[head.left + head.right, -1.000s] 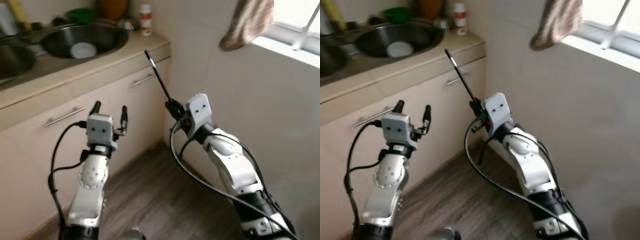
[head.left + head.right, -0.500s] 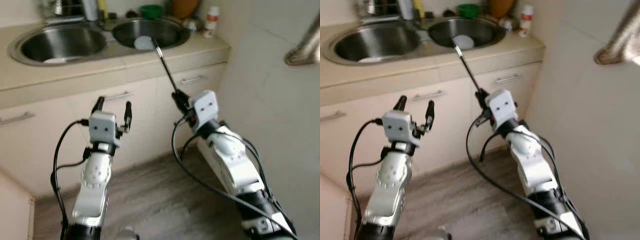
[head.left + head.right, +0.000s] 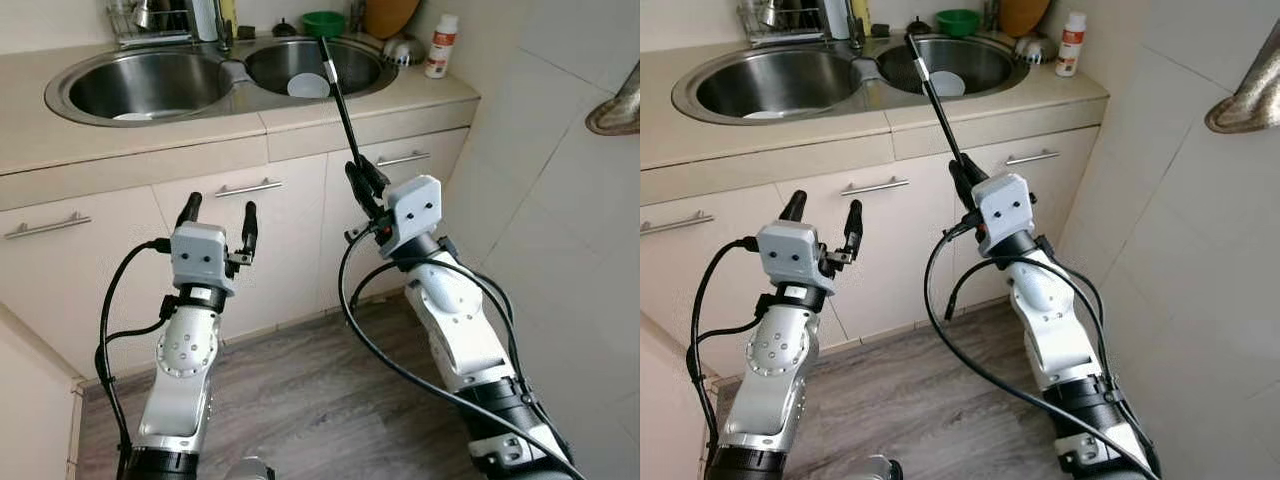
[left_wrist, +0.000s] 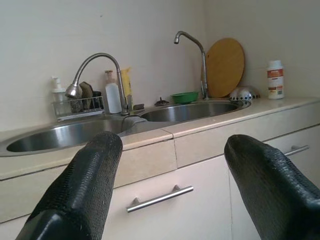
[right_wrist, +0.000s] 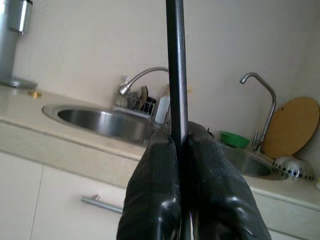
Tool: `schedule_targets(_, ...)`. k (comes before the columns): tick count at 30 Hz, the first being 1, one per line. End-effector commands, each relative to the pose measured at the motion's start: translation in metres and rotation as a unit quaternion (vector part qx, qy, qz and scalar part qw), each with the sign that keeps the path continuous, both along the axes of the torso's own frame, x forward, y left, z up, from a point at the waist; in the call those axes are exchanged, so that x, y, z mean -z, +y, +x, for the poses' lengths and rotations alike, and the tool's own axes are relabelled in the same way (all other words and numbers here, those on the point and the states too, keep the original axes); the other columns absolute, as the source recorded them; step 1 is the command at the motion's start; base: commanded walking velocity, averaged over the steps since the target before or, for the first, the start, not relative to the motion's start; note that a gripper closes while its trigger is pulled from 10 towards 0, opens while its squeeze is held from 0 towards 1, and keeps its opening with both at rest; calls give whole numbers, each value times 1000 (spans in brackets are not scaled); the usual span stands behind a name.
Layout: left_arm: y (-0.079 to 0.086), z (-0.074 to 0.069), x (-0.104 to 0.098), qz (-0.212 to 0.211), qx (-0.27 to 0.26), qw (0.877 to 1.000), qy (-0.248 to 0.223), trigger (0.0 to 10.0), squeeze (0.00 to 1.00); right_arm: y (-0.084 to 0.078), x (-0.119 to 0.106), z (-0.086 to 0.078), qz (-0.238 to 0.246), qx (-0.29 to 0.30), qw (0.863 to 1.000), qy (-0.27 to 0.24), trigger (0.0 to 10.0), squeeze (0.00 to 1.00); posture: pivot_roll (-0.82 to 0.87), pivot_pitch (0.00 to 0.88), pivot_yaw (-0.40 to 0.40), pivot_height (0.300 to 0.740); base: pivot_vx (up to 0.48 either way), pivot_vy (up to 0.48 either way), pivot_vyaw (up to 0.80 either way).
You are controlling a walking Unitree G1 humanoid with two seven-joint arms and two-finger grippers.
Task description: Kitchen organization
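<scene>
1. My right end effector (image 3: 362, 185) is clamped on a long thin black rod (image 3: 338, 95). It slants up from the fingers, and its tip appears over the right sink basin (image 3: 355, 62); I cannot tell what kind of utensil it is.
2. In the right wrist view the rod (image 5: 176, 70) runs out of the top of the frame, so its far end is cut off there.
3. My left end effector (image 3: 218, 213) is spread open and holds nothing, raised in front of the cabinet doors (image 3: 240, 240), near a bar handle (image 3: 248, 187).
4. The worktop (image 3: 60, 130) edge lies above both end effectors. It carries two steel basins; the left sink basin (image 3: 150, 85) has a pale item I cannot identify, the right one a white round dish (image 3: 308, 85).
5. Behind the basins stand a green bowl (image 3: 324, 21), a wooden board (image 4: 225, 67) and a white bottle (image 3: 441, 46).
6. A tiled wall (image 3: 560, 200) closes in just beside my right arm; wood floor (image 3: 300, 400) lies open between the arms.
</scene>
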State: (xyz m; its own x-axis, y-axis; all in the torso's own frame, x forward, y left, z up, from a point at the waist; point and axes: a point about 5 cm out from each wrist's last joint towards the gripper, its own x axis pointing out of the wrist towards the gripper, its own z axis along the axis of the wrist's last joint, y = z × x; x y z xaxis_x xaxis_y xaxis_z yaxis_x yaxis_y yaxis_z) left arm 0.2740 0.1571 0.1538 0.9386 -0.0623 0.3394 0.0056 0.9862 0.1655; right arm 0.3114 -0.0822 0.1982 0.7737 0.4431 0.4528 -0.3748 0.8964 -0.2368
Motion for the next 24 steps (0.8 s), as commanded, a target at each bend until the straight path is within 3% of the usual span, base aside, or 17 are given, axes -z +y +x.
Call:
schedule_targets(1, 0, 0, -6, 1, 0, 1000, -14, 10000, 0, -3, -2, 2, 6, 14, 1000, -10, 0, 0, 60, 15, -51, 740, 281, 0, 0)
schedule_targets(15, 3, 0, -12, -2, -6, 999, -34, 10000, 0, -5, -12, 5, 2, 34, 998, -51, 0, 0, 64, 13, -51, 740, 317, 0, 0)
schedule_targets(24, 3, -1, -12, -1, -6, 999, -35, 10000, 0, -3, -17, 11, -10, 41, 997, -64, 0, 0, 68, 9, -52, 740, 337, 0, 771)
